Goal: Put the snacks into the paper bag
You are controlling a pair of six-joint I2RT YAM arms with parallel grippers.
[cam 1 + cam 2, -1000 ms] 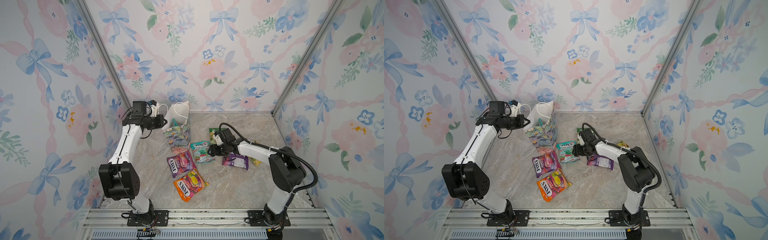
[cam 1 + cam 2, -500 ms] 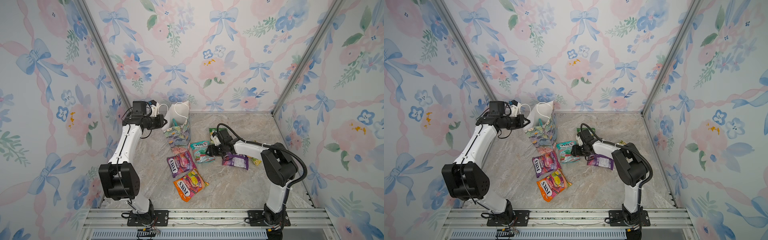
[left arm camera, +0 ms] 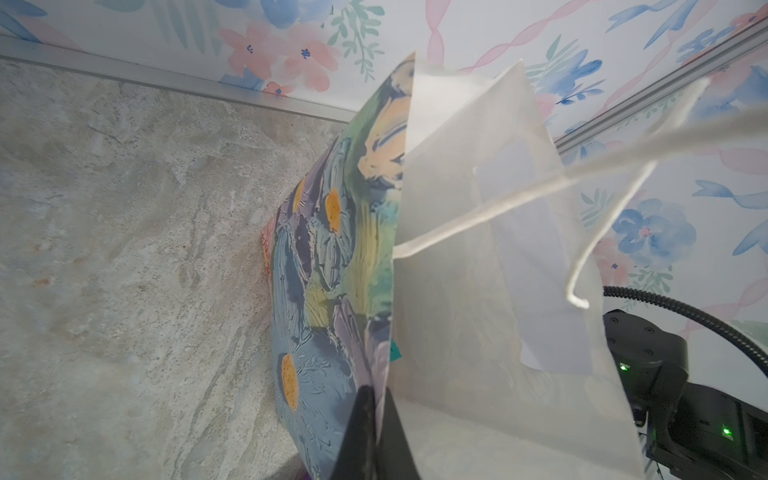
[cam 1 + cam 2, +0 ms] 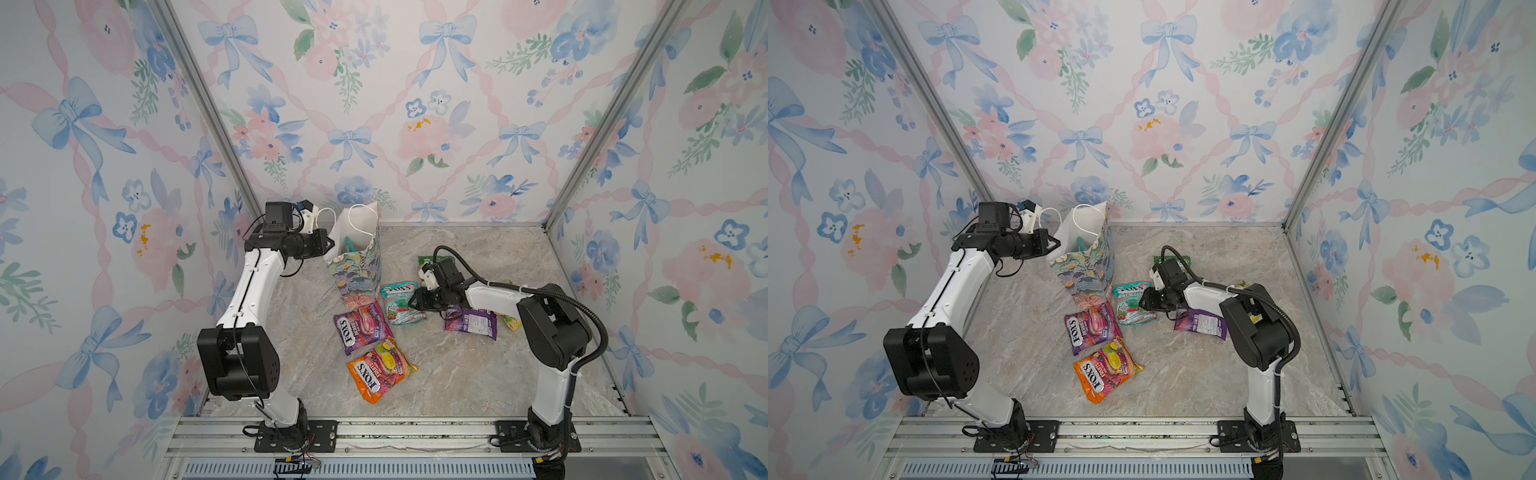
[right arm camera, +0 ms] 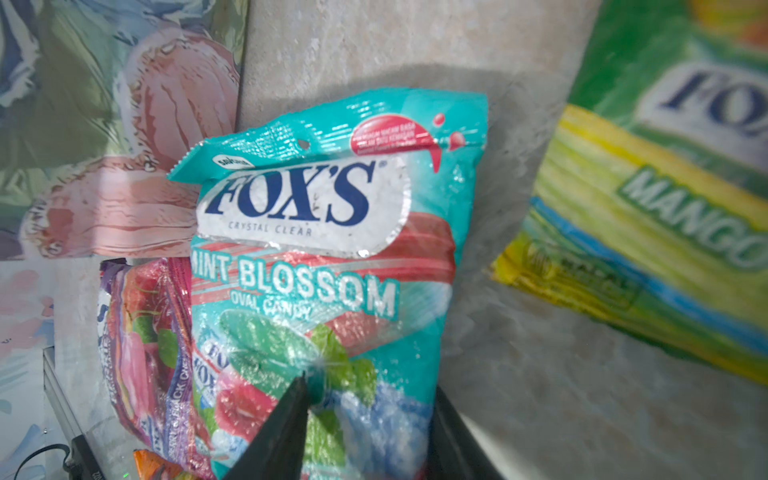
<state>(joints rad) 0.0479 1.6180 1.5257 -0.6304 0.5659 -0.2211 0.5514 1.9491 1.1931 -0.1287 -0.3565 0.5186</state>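
- Right gripper [image 4: 411, 302] closer to the bag [image 4: 359, 270] than a second ago, with its fingers [image 5: 282, 424] nearer each other too.
- Fingers apart, low end of the teal packet [image 5: 316, 257] between them; squeezed or not, cannot tell.
- Teal packet flat in the middle of the bench [image 4: 457, 374], just beside the bag's foot, lapping over the berry packet [image 4: 361, 328].
- Orange packet [image 4: 380, 370] nearer the front edge, touching the berry packet.
- Purple packet [image 4: 471, 324] and yellow packet [image 4: 510, 323] partly under the right arm, green packet [image 4: 424, 261] behind it.
- Left gripper [image 3: 376, 399] pinched tight on the bag's rim.
- Bag upright near the back edge, left of middle, mouth open, something teal [image 4: 348, 245] inside.
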